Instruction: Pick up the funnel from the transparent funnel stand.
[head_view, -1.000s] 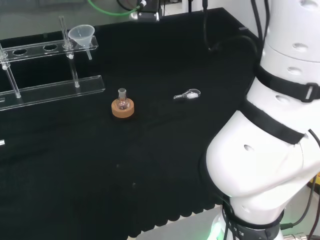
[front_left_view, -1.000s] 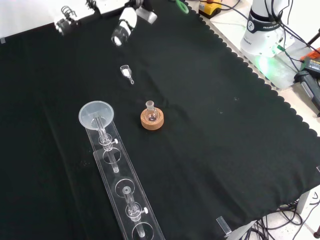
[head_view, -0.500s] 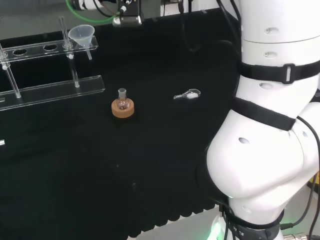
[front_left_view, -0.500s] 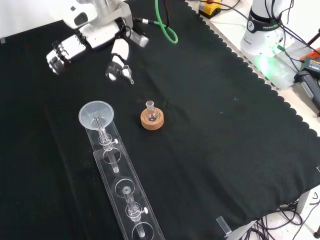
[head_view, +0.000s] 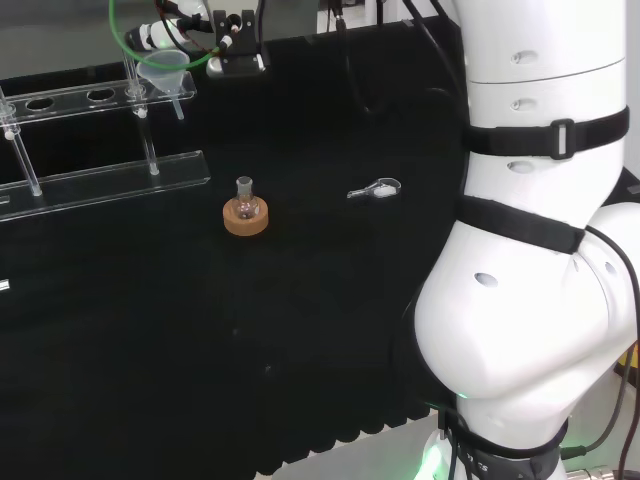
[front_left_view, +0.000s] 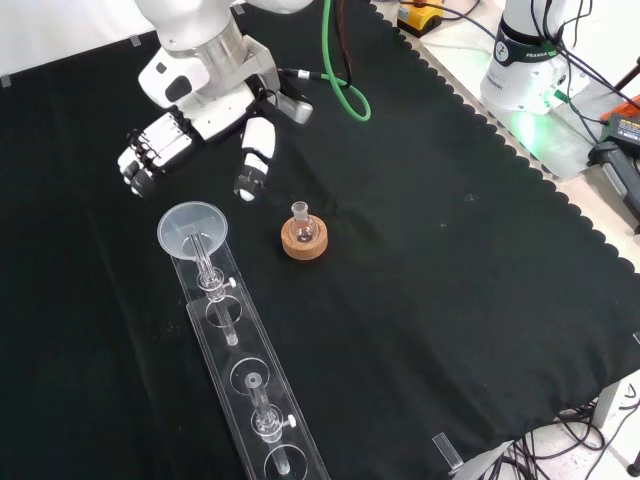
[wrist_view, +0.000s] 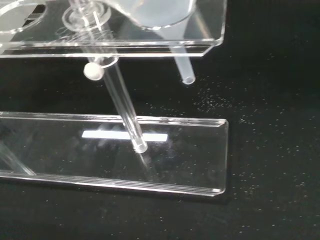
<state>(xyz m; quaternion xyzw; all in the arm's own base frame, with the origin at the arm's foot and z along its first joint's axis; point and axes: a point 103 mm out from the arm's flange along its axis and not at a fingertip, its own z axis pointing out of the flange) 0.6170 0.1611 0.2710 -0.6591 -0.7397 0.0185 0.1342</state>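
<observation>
Funnel stand (head_view: 100, 95) runs off the head view's left edge; its near end is cut by the front view's bottom edge. Wrist view crops the funnel (wrist_view: 165, 15) bowl. Small flask (front_left_view: 303, 227) contents too small to tell.

small flask (front_left_view: 302, 228) on cork ring (front_left_view: 303, 243), spoon (head_view: 375, 189) – black cloth (front_left_view: 420, 300)

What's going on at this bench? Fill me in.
A white robot arm is bringing its hand toward a clear funnel that sits in the end hole of a transparent funnel stand. The hand is open and holds nothing; in the front view it is just above the funnel, not touching it. A small flask on a cork ring stands beside the stand, untouched.
</observation>
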